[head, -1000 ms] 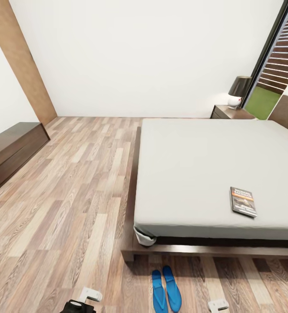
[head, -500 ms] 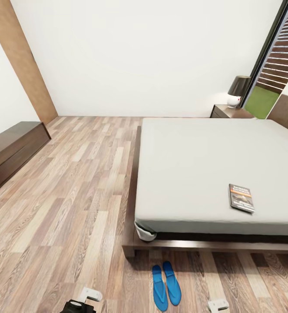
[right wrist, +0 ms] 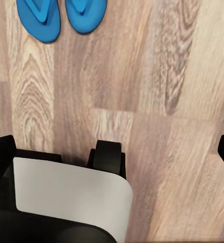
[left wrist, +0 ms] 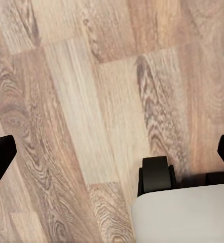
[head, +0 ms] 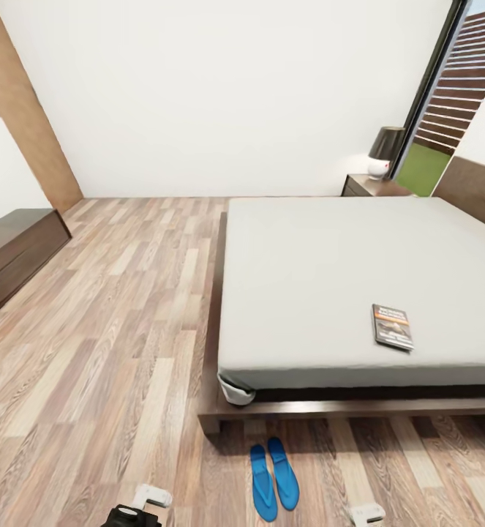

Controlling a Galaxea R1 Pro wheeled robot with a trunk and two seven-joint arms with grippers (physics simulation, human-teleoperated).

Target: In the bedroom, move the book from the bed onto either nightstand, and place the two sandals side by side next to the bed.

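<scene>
The book point(head: 392, 327), dark with an orange band, lies flat on the grey mattress of the bed point(head: 330, 271), near the side edge closest to me. Two blue sandals point(head: 273, 479) rest side by side on the wood floor just off the bed's foot corner. The right wrist view catches the first sandal point(right wrist: 38, 17) and the second sandal point(right wrist: 84, 12) beyond my right gripper point(right wrist: 112, 152), which is open and empty. My left gripper point(left wrist: 112, 154) is open over bare floor. A dark nightstand point(head: 370, 186) stands at the far side of the bed, by the headboard.
A lamp point(head: 383, 151) with a dark shade sits on the nightstand. A long low dark cabinet point(head: 12, 252) runs along the left wall. A tall window point(head: 447, 110) is at the far right. My base's wheel point(left wrist: 156, 174) shows beside the left gripper. Wide wood floor lies left of the bed.
The whole head view has shifted a little left and up, so the camera moved. The book and both sandals lie where they were.
</scene>
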